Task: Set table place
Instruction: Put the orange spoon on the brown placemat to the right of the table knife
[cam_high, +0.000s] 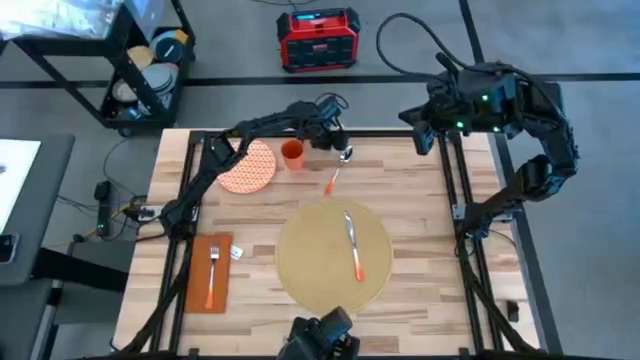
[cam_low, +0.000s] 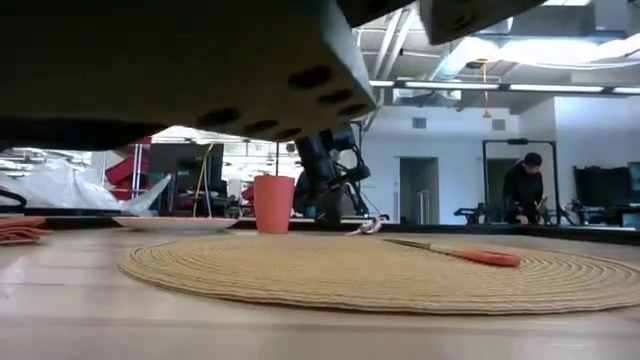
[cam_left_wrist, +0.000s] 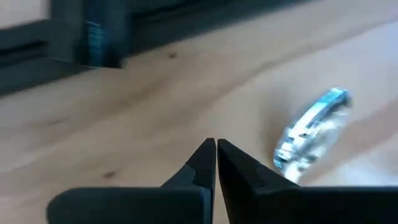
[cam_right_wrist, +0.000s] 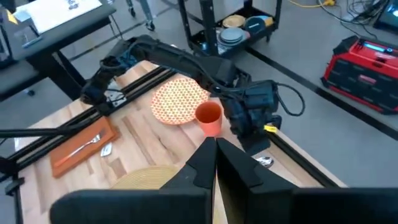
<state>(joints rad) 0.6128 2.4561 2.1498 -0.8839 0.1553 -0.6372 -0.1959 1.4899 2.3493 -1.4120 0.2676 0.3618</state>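
With my left pincer (cam_high: 341, 147) pressed together beside the spoon (cam_high: 337, 170) at the counter's (cam_high: 430, 210) far edge, I'd pinch its light, slippery handle, the placemat (cam_high: 333, 258) lying centre-near.

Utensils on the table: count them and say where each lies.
3. A knife lies on the placemat; a fork lies on the orange napkin; a spoon lies on bare wood by the left gripper. Others may be hidden.
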